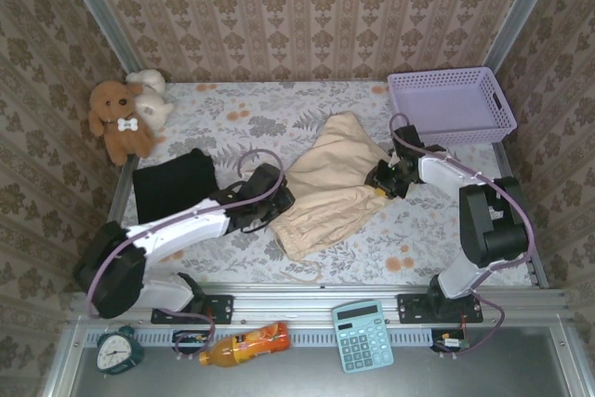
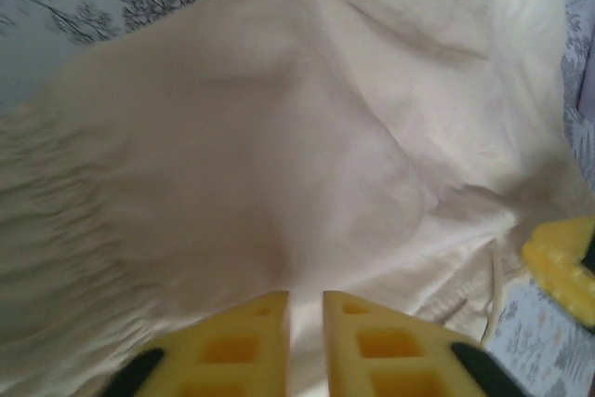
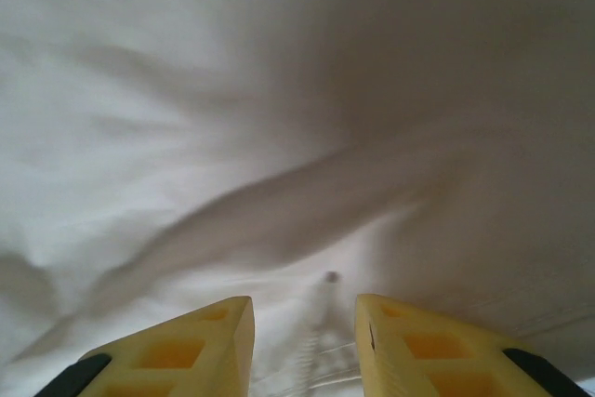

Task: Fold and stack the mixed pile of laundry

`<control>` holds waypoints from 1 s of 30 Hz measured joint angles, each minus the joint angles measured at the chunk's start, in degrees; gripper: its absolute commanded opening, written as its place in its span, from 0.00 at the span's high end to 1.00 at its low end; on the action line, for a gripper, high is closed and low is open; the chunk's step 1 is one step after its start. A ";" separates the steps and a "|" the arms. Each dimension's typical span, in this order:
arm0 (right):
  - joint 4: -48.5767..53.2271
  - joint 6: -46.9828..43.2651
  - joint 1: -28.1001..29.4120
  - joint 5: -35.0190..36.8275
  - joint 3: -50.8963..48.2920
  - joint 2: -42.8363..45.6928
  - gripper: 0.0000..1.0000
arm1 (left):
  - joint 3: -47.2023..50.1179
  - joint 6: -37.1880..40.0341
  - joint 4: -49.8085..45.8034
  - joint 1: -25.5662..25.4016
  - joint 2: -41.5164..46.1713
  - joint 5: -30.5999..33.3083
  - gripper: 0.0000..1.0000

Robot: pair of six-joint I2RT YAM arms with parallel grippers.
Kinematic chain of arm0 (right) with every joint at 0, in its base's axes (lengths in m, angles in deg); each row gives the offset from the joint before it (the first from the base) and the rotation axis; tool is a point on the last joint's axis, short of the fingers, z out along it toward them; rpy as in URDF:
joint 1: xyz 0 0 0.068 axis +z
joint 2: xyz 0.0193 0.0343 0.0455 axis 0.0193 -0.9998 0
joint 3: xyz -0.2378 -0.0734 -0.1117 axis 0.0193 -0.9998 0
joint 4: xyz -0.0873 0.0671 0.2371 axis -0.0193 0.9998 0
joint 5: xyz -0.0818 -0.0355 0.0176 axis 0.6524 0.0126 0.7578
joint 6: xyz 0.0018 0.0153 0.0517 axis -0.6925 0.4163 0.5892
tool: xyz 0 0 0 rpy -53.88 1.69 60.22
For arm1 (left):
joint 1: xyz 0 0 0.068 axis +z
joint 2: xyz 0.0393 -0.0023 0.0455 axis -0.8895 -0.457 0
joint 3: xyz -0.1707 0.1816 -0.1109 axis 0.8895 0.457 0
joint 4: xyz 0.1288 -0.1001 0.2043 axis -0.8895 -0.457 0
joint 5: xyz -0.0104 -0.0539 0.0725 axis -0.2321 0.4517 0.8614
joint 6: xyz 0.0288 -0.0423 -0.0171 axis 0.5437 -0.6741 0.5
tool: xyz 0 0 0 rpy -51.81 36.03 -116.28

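The pale beige garment [image 1: 330, 183] lies crumpled at the middle of the table, partly doubled over itself. The black garment [image 1: 172, 181] lies folded to its left, apart from it. My left gripper [image 1: 279, 200] is at the beige piece's left edge; in the left wrist view its fingers [image 2: 306, 297] stand nearly together with nothing pinched between them. My right gripper [image 1: 379, 178] is at the garment's right edge. In the right wrist view it [image 3: 304, 302] is open, low over the beige cloth [image 3: 232, 118], with a drawstring [image 3: 318, 323] between the fingers.
A lavender mesh basket [image 1: 453, 104] stands at the back right. Brown and cream plush toys [image 1: 121, 118] sit in the back left corner. A calculator [image 1: 363, 334], an orange bottle [image 1: 244, 344] and a clock [image 1: 118, 350] lie on the front ledge below the rail.
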 measured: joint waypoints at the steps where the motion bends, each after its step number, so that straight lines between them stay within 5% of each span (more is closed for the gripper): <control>1: -0.22 0.28 0.00 -0.02 -0.66 -0.46 0.65 | -0.26 -0.15 0.96 0.07 -1.55 -0.11 0.94; 9: -4.83 6.10 0.87 -0.22 -7.39 2.47 0.64 | 2.45 1.99 5.97 7.56 -10.95 -2.84 0.90; 12: -4.79 8.37 3.52 -0.13 -8.09 4.35 0.64 | -0.61 7.45 4.85 12.74 -14.40 -6.60 0.78; 15: -4.22 10.25 6.45 0.92 -7.72 6.93 0.66 | -9.42 14.99 1.11 17.62 -19.39 -10.51 0.47; 17: -3.06 11.08 8.26 2.32 -6.21 8.92 0.66 | -17.14 20.83 -2.10 20.26 -22.45 -13.18 0.02; 20: -2.05 11.65 10.95 4.74 -1.84 10.29 0.71 | -27.19 28.92 -7.96 23.30 -24.11 -16.02 0.00; 24: -1.55 10.40 15.06 7.45 7.10 6.91 1.00 | -32.04 36.22 -13.70 26.05 -20.92 -18.40 0.00; 30: -0.63 6.43 17.94 8.57 20.68 -9.27 1.00 | -20.50 34.91 -16.02 30.38 -9.35 -22.53 0.01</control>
